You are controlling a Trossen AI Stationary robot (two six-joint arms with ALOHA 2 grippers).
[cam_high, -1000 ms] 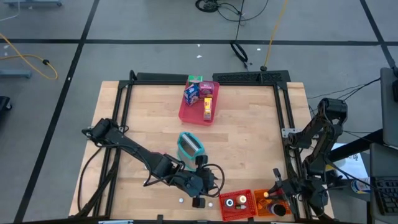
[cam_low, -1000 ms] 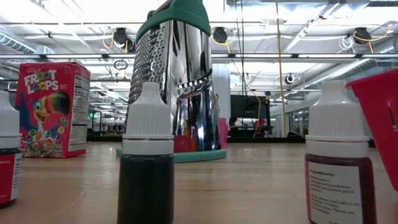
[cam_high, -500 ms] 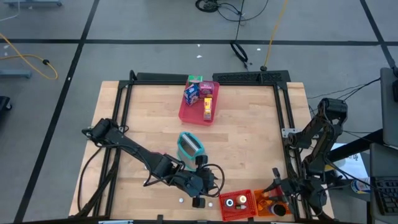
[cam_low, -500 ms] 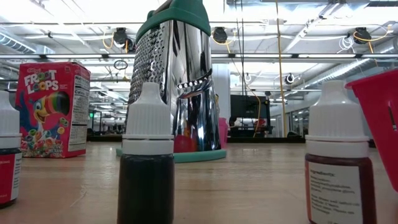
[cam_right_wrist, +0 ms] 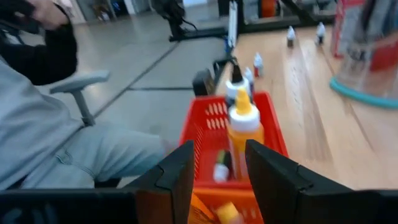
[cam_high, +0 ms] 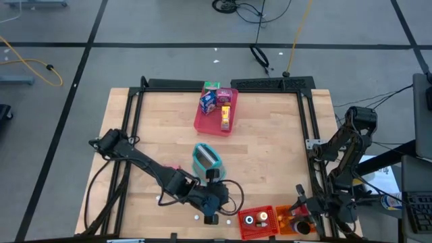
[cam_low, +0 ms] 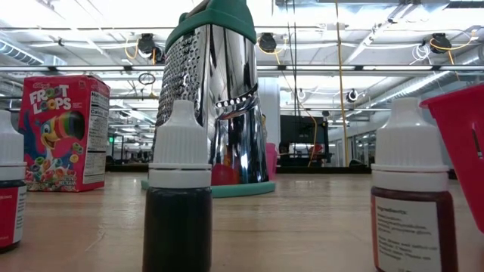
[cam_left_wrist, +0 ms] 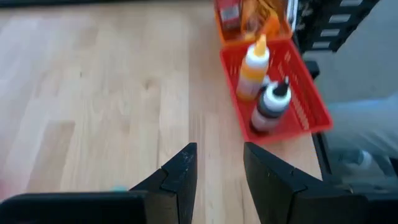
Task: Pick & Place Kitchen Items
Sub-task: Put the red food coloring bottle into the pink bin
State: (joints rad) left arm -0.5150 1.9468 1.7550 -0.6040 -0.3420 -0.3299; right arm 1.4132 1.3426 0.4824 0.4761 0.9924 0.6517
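Near edge of the table, high view: the left gripper (cam_high: pixel 211 217) hovers between the grater and the red bin (cam_high: pixel 257 222). Its wrist view shows the two dark fingers (cam_left_wrist: pixel 180 177) spread a narrow gap apart with bare wood between them, pinching nothing. Small white-capped bottles stand on the wood just beside it.

The red bin holds an orange-capped bottle (cam_left_wrist: pixel 254 67) and a dark jar (cam_left_wrist: pixel 271 109), both standing upright, long axes vertical, caps pointing up. An orange bin (cam_high: pixel 295 223) touches the red one on its right. The right gripper (cam_high: pixel 302 206) hovers over the orange bin; its fingers (cam_right_wrist: pixel 178 171) stand apart and empty.

Mid-table stands a steel grater (cam_high: pixel 206 158) with a teal top, upright.

Far side: a pink tray (cam_high: pixel 204 123) carries a blue packet (cam_high: pixel 208 102), a pink packet (cam_high: pixel 225 96) and a yellow packet (cam_high: pixel 225 117), the last with its long axis running near to far. A green packet (cam_high: pixel 211 86) sits at the tray's far edge.

The low view shows three white-capped dropper bottles (cam_low: pixel 178 198) upright in the foreground and a red cereal box (cam_low: pixel 63 132) standing upright, face forward. The right wrist view alone shows a seated person (cam_right_wrist: pixel 56 130) beyond the table.
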